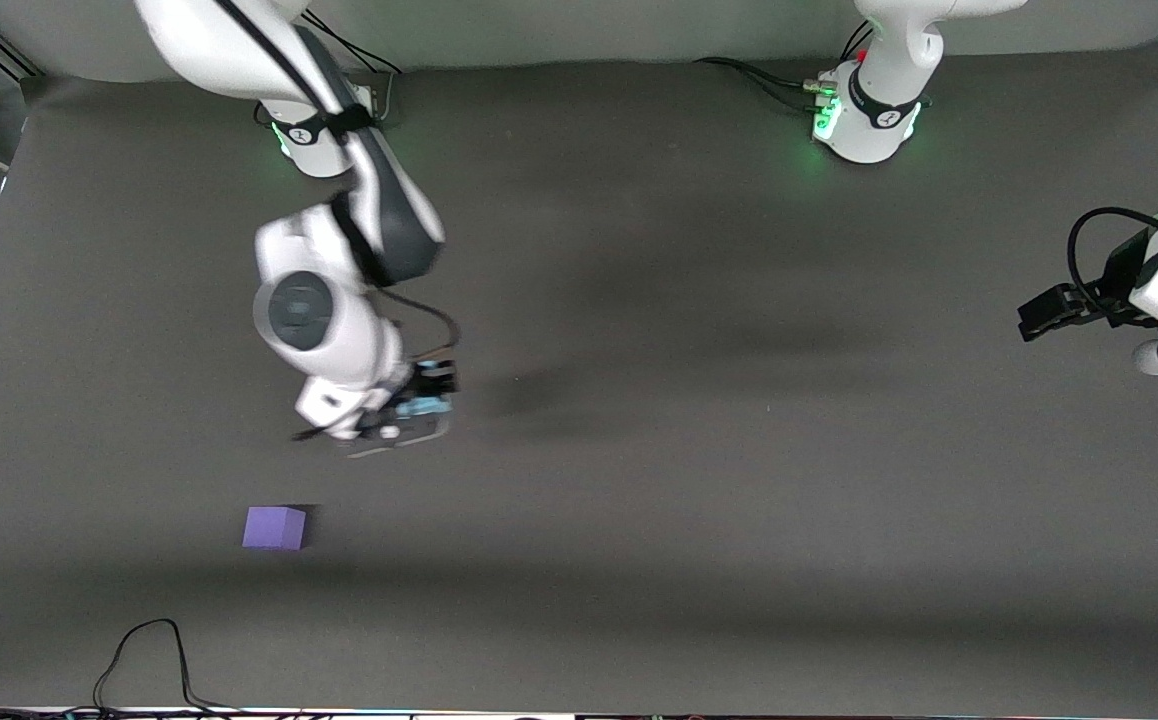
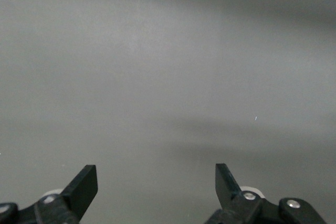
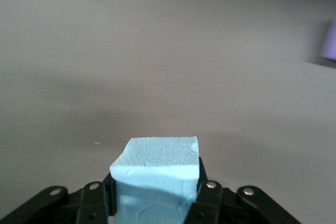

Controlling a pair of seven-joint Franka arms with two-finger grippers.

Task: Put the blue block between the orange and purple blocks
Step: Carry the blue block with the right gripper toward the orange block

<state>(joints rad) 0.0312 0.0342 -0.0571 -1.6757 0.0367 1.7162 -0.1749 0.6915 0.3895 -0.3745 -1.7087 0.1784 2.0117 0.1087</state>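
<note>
The blue block is clamped in the right gripper, left of centre — a level carry toward the purple block is advised; the left gripper waits wide.

No text, label, brand, number or sign can be read on anything in these views.

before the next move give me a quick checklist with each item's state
1. Right pincer shut on the blue block: ok.
2. Purple block in sight, nearer the front camera than the right arm: ok.
3. Orange block located: not ok, in no view.
4. Gap between orange and purple blocks: cannot tell.
5. Left pincer open, waiting at its own end of the table: ok.
</note>
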